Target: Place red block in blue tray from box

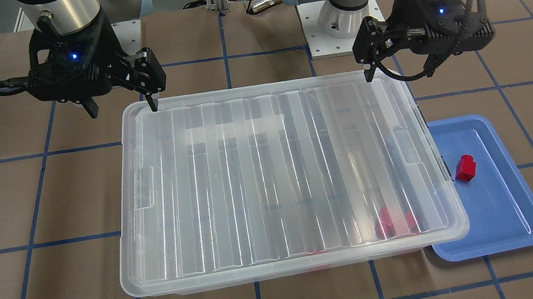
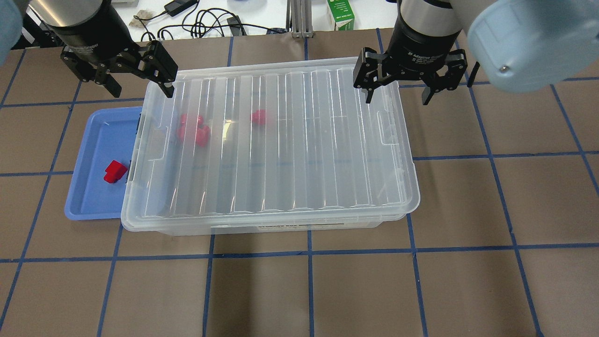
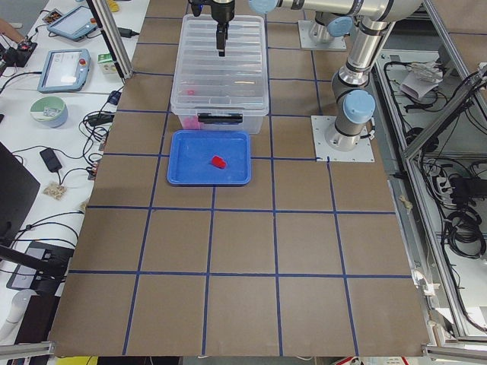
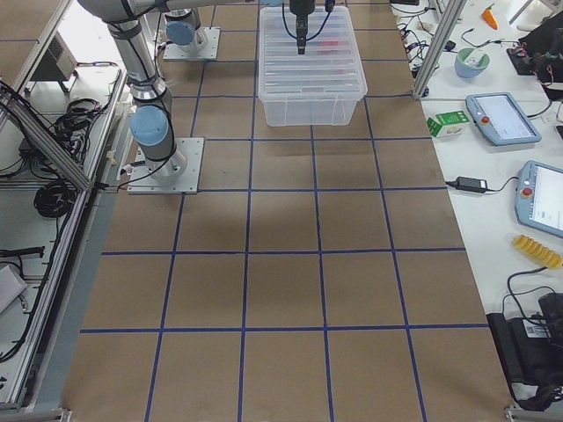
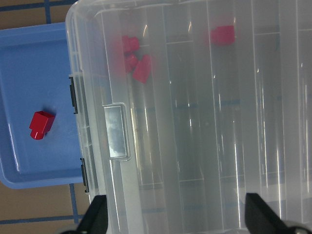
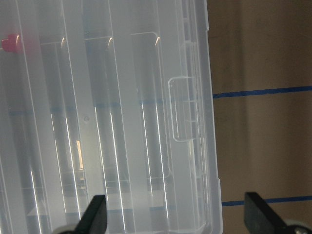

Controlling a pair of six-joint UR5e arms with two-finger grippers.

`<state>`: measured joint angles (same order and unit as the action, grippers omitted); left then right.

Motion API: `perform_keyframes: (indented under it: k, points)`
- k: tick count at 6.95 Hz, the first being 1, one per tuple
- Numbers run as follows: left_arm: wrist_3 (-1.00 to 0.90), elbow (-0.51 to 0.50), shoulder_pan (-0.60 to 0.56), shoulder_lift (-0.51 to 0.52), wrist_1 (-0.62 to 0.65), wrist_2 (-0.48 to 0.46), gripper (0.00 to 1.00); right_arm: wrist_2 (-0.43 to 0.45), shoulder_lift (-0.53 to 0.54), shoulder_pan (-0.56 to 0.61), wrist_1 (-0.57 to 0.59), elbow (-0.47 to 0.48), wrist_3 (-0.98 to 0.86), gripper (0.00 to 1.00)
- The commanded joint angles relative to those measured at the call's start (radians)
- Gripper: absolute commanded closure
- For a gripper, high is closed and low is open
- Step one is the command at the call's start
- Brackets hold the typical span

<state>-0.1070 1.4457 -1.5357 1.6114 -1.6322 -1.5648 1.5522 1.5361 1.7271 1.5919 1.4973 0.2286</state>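
The red block [image 2: 115, 171] lies in the blue tray [image 2: 89, 201], apart from both grippers; it also shows in the front view [image 1: 465, 167] and the left wrist view [image 5: 41, 125]. The tray [image 1: 505, 218] sits against the box's end. The box [image 2: 281, 150] is a clear bin with its ribbed lid [image 1: 275, 169] lying flat on it. Several other red blocks [image 2: 194, 131] show blurred through the lid. My left gripper [image 2: 140, 86] is open and empty over the box corner near the tray. My right gripper [image 2: 397, 96] is open and empty over the opposite corner.
A green carton [image 2: 340, 14] and cables lie beyond the table edge. The arm base plates [image 3: 342, 137] stand beside the box. Tablets and a bowl sit on the side table [image 4: 501, 114]. Brown tabletop with blue tape lines surrounds the box.
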Motion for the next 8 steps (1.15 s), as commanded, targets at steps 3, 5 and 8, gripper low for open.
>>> perform_keyframes:
  k: [3,5,8]
  points:
    - [0.007,0.001,-0.007,0.010,0.000,-0.005,0.00,0.000,-0.002,0.000,0.002,0.000,0.000,0.00]
    - [0.007,0.002,-0.011,0.013,0.000,-0.008,0.00,0.002,-0.001,0.000,0.002,0.000,0.000,0.00]
    - [0.010,0.001,-0.011,0.019,0.002,-0.008,0.00,0.000,0.001,0.000,0.002,0.000,0.000,0.00]
